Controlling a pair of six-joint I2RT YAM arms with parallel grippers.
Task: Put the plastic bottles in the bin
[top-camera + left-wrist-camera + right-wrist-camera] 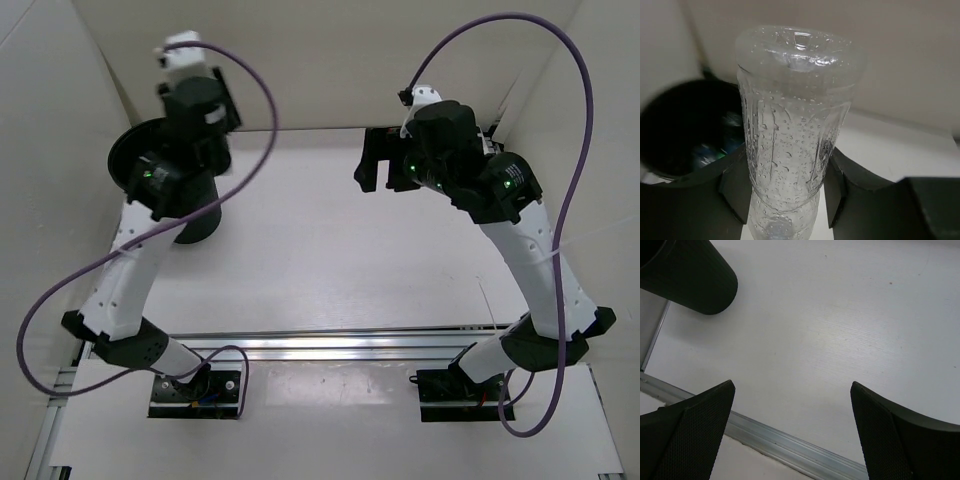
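The clear unlabelled plastic bottle point(795, 130) is gripped by the left pincer point(787, 182), the round black bin point(690, 280) at 9 o'clock; released early, the rim could be struck; the right pincer point(792, 385) is spread empty

Item counts:

- Bin point(122, 160): one.
- Bottles: one clear unlabelled bottle point(795, 130) can be counted, just beside the bin's mouth and between the fingers of the left hand point(790, 190).
- Items inside the bin: blue and green patches (too blurred to count).
- Arms: two, the left arm point(130, 270) over the bin and the right arm point(535, 260) well apart from it.
- Hands: two, the second being the right hand point(792, 405).
- Purple cables: two, the left cable point(60, 290) and the right cable point(585, 130).
- Bench point(320, 250): one.
- Aluminium rail point(330, 345): one.
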